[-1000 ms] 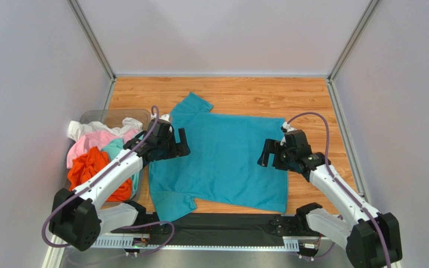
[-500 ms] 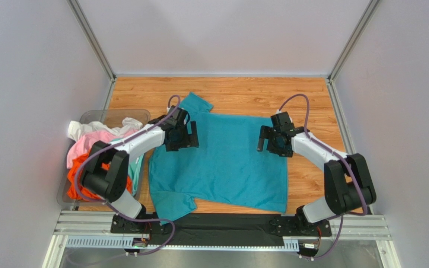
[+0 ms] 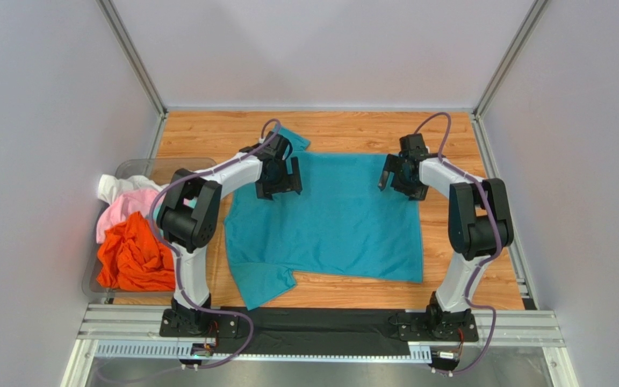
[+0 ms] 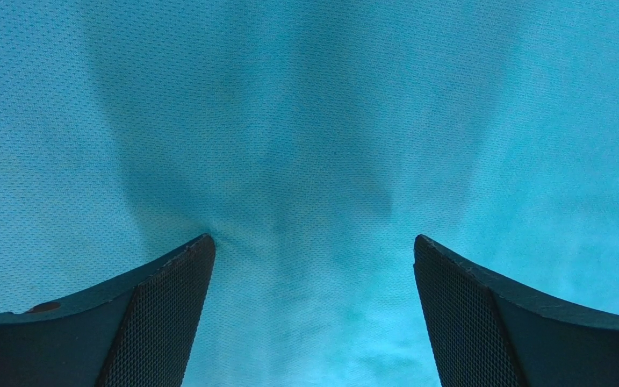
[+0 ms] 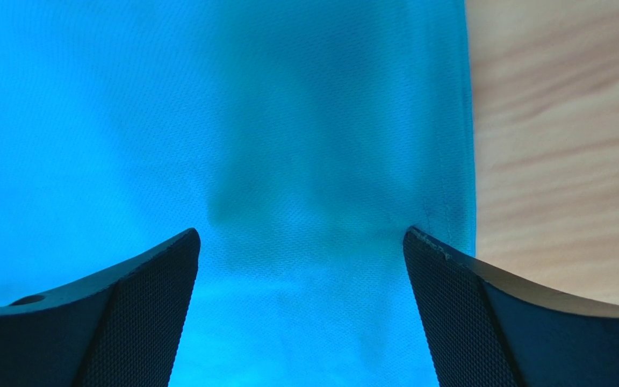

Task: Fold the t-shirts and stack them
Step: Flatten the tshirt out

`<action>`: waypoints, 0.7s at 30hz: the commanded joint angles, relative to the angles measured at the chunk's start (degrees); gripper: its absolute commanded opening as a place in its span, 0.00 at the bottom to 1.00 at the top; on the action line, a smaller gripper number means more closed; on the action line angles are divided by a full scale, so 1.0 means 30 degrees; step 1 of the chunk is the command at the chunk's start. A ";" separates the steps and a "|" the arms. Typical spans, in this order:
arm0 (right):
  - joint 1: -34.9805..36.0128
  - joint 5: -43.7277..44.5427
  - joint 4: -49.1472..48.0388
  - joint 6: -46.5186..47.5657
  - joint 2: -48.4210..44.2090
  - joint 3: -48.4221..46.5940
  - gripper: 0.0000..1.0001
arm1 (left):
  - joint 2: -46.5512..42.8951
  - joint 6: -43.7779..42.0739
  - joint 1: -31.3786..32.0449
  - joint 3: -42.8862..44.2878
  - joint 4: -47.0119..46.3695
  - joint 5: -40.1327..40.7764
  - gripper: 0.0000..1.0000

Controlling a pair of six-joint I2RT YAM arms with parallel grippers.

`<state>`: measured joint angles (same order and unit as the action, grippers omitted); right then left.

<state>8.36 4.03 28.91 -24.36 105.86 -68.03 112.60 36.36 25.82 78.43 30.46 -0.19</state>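
The teal-blue t-shirt (image 3: 329, 222) lies spread flat on the wooden table. My left gripper (image 3: 279, 179) is open over its far left part, near the upper sleeve; both fingertips press down on the cloth (image 4: 313, 161), puckering it at the left fingertip (image 4: 167, 290). My right gripper (image 3: 400, 176) is open over the far right corner; its fingertips rest on the cloth (image 5: 305, 145), the right fingertip (image 5: 450, 274) at the hem. Orange (image 3: 135, 256), pink (image 3: 121, 211) and white (image 3: 115, 188) shirts sit in the bin. The light aqua one is mostly hidden.
A clear plastic bin (image 3: 167, 165) stands at the left edge of the wooden table (image 3: 353, 133). White walls close in the back and sides. Bare wood (image 5: 563, 129) shows just right of the shirt's hem. A black strip runs along the near edge (image 3: 321, 326).
Both arms have reached farther back, from mid-shirt to its far edge. The shirt has shifted right and away with them. The aqua cloth seen earlier in the bin now barely shows.
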 commanded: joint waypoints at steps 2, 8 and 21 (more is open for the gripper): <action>-0.1115 -0.0816 0.0442 0.0325 0.2353 -0.1986 0.99 | 0.2509 0.0127 -0.0024 0.2093 0.0832 -0.0581 1.00; -0.1995 -0.2016 0.1672 0.0825 0.5080 -0.6000 0.98 | 0.5148 -0.0050 -0.0141 0.5873 0.1682 -0.1344 1.00; -0.2435 -0.1696 0.4074 0.1351 0.5030 -1.0081 1.00 | 0.5334 -0.0224 -0.0815 1.0653 0.3206 -0.1520 1.00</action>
<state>1.30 -0.51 37.63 -21.98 125.23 -98.08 131.68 36.29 23.83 108.71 36.32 -4.62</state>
